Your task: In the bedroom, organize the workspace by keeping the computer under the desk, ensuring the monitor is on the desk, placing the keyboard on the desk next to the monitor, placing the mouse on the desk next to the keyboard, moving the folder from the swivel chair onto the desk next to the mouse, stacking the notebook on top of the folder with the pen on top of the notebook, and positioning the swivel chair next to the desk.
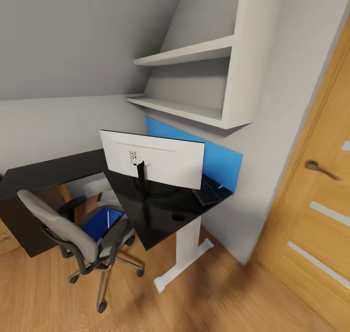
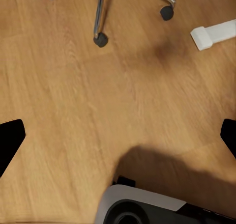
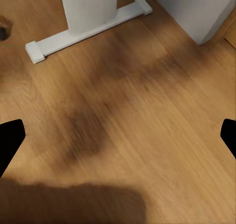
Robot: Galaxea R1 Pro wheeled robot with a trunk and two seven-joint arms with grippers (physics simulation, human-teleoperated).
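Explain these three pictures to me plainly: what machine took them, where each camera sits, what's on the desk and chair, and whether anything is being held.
These are simulator renders from a wheeled robot with two arms.

The large picture comes from its head camera. It shows a black desk with a monitor standing on it, white back toward us, and a keyboard behind the monitor by the blue panel. A swivel chair stands beside the desk, with a blue folder and a thin white pen on its seat.

The other two come from cameras near each gripper, both looking down at the wooden floor. The dark shapes at their edges are the fingertips, spread wide. Nothing is held.
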